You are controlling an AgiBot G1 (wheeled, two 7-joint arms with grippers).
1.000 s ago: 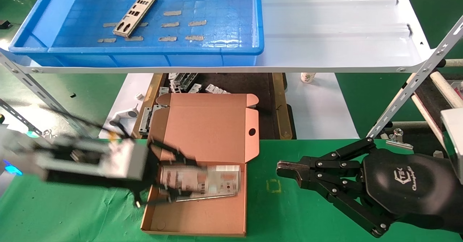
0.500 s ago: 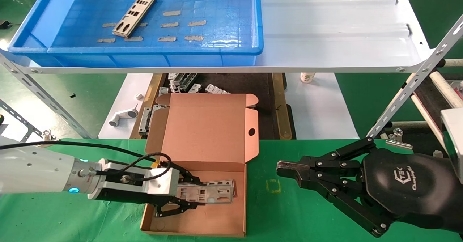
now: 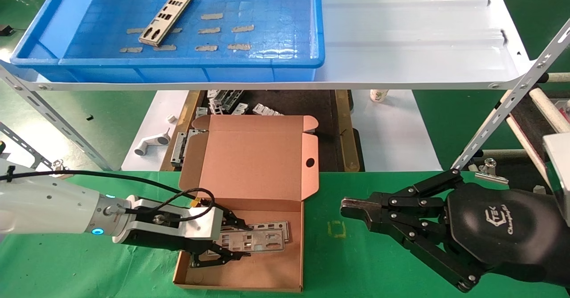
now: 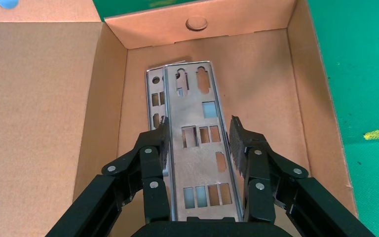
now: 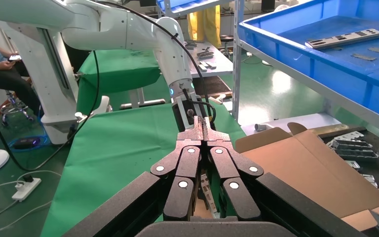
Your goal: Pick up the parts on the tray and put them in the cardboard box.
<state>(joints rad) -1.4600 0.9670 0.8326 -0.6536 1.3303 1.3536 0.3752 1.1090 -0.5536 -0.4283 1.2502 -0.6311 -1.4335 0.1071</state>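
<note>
Two silver punched plates (image 3: 262, 235) lie stacked in the bottom of the open cardboard box (image 3: 249, 269); in the left wrist view the top plate (image 4: 197, 148) overlaps the lower one (image 4: 154, 94). My left gripper (image 3: 242, 239) reaches into the box from the left, its jaws open on either side of the top plate (image 4: 200, 126), with a small gap at one pad. A third plate (image 3: 166, 18) lies in the blue tray (image 3: 178, 62) at the back left. My right gripper (image 3: 347, 208) is shut and empty, parked over the green cloth right of the box (image 5: 203, 123).
The box lid (image 3: 254, 160) stands open behind the box. Grey brackets (image 3: 222, 100) and a white pipe fitting (image 3: 149, 144) lie on a lower level beneath the shelf. A white corrugated sheet (image 3: 414, 30) lies right of the tray. Slanted metal struts (image 3: 503, 111) flank the sides.
My left gripper came in from the left, lowered the plate into the box onto the other plate, and its jaws have loosened from it. The right arm has not moved.
</note>
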